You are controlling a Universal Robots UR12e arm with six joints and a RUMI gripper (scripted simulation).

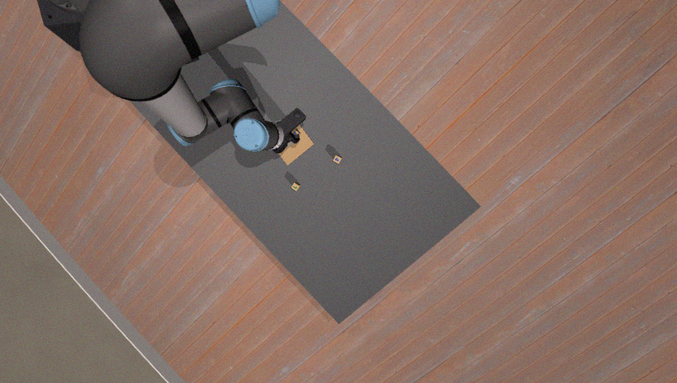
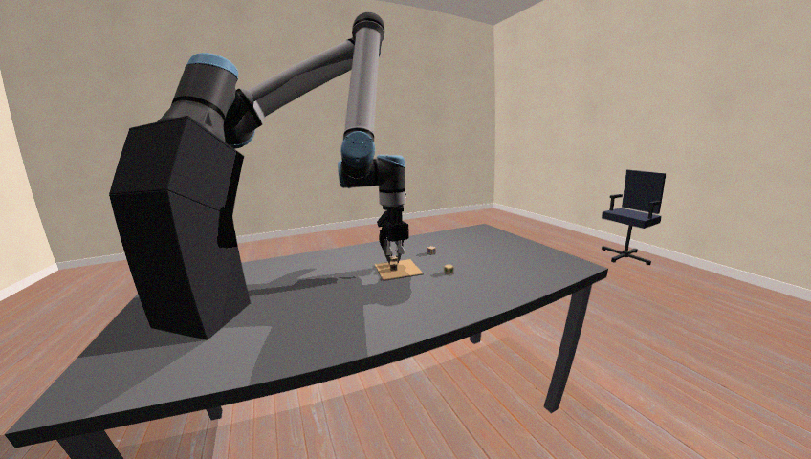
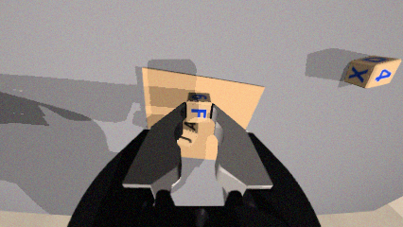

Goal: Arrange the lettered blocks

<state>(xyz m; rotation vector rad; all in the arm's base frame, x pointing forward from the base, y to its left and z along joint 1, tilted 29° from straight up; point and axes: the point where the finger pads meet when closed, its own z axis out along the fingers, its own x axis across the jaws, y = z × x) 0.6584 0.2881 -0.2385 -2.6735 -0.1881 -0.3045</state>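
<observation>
Your gripper is pinching the F block over the mat. Right by it, you have the block marked A and J in the way on the mat; you can't tell whether they touch. Off the mat on the table, the X-and-4 block and the green-marked block sit well apart, both away from your fingers. An office chair stands beyond.
</observation>
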